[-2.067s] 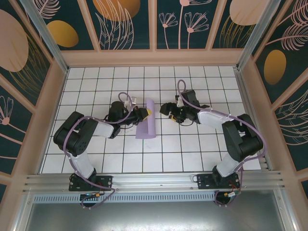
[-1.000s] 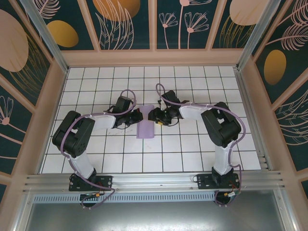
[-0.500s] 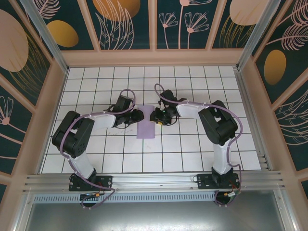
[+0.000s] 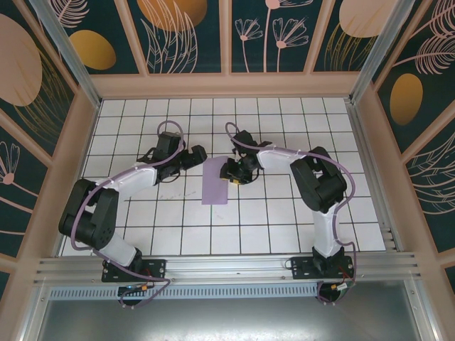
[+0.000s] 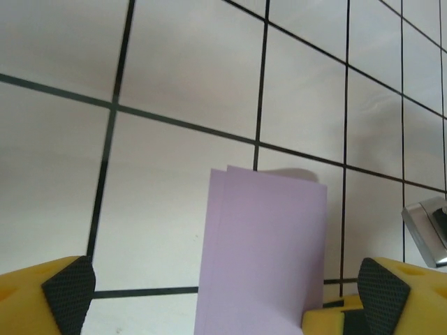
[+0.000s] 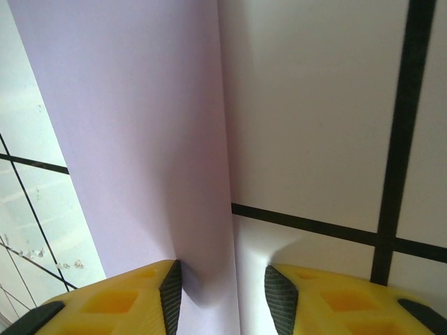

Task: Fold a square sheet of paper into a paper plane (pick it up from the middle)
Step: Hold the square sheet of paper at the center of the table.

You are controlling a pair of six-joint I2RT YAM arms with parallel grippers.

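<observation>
The square sheet of paper [image 4: 215,186] lies folded in half on the white tiles as a lilac strip, its two layers slightly offset at the far end [image 5: 269,230]. No paper plane shape shows. My left gripper [image 4: 200,154] hovers just left of the strip's far end with its jaws wide open [image 5: 225,296] and nothing gripped. At the strip's right edge, my right gripper [image 4: 231,172] sits low. In the right wrist view its jaws [image 6: 225,296] straddle the paper's long edge [image 6: 209,209]: the left pad [image 6: 171,293] rests on the paper and the right pad [image 6: 279,303] on bare tile, with a gap between.
The tiled table [image 4: 284,220] is boxed in by wooden walls [image 4: 227,84] and patterned panels. An aluminium rail [image 4: 227,266] runs along the near edge. A silver part of the right arm [image 5: 424,227] shows at the right edge of the left wrist view.
My left gripper has opened wide, let go of the paper and drawn back to the left. The right gripper has come down at the paper's right edge.
</observation>
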